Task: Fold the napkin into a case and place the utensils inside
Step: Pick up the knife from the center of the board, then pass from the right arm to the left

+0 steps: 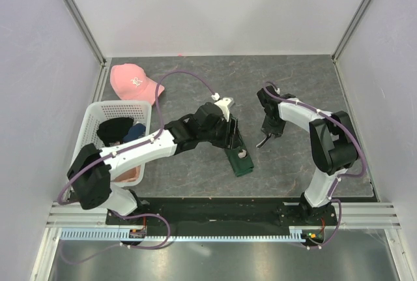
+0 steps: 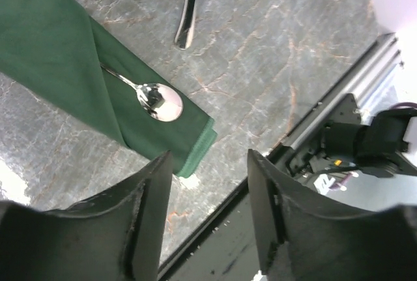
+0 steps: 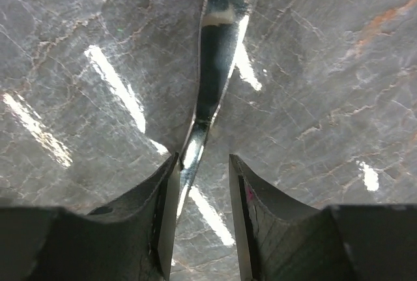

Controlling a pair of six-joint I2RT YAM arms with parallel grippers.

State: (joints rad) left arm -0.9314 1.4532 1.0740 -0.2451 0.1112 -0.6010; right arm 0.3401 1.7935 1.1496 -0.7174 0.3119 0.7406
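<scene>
Loosely, utensil (image 3: 215, 53) inside right gripper (image 3: 203, 160)

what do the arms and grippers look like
The left arm and right arm both have white links joined by bulky black joints. A thin purple cable loops along each arm. The left gripper and right gripper have matte black, wedge-shaped fingers.

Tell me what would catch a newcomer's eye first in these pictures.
Probably the dark green napkin folded into a narrow pocket mid-table, a shiny spoon poking from its fold, with the left pincer open just above it. To its right, the right pincer straddles a second silver utensil on the grey table. A pink cap sits at the far left.
</scene>
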